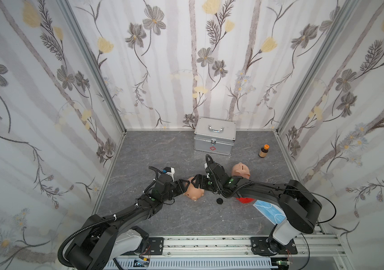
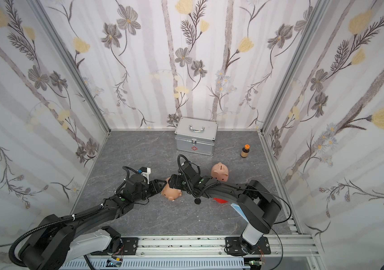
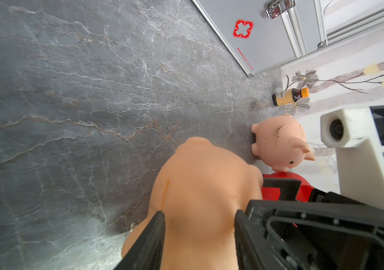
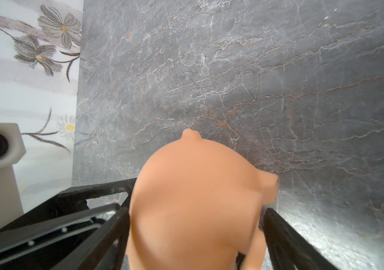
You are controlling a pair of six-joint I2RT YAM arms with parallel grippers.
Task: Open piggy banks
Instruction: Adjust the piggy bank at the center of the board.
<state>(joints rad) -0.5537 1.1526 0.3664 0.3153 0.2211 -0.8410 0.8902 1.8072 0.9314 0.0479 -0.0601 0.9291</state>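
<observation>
A peach-pink piggy bank lies on its side mid-table between both grippers. My left gripper is shut on its body, both fingers pressed into the soft sides. My right gripper straddles the same pig from the opposite side, jaws wide, a sliver of gap at one finger. A second peach piggy bank stands upright behind the right arm. The red piggy bank is mostly hidden under that arm. A loose black plug lies on the table.
A silver metal case stands against the back wall. To its right is a brown bottle with an orange cap. A blue face mask lies under the right arm. Walls close in on three sides.
</observation>
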